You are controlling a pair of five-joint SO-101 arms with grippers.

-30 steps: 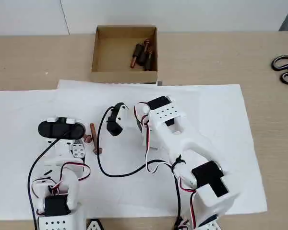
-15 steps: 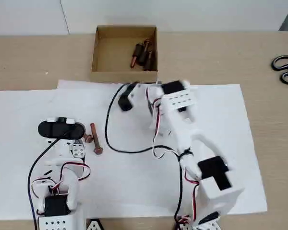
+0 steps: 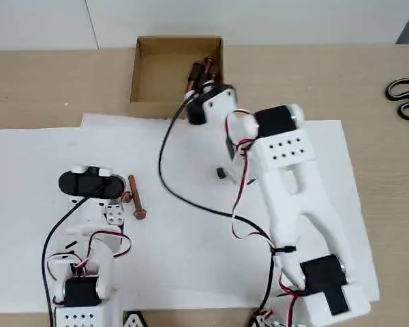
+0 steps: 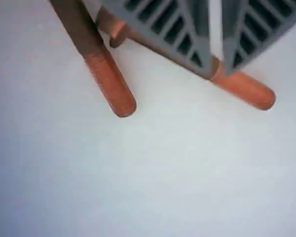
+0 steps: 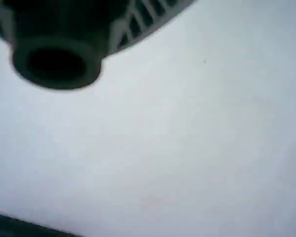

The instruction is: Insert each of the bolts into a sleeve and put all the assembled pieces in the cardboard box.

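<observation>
The right arm (image 3: 293, 184) is the big mover here. A second ago it was parked mid-sheet, and now it's stretched out across the white paper (image 3: 41, 157) with its wrist up at the near wall of the cardboard box (image 3: 153, 107). A few assembled pieces (image 3: 203, 68) already lie along one side wall in there.

The right gripper (image 5: 64, 34) is clamped on a dark sleeve (image 5: 56, 64) that hangs over the paper, so I'd guess it still needs a bolt. The left gripper (image 4: 216, 57) sits low over two bolts (image 3: 135, 197) on the paper, but I can't tell if it's got hold of one. So at least two are still to go.
</observation>
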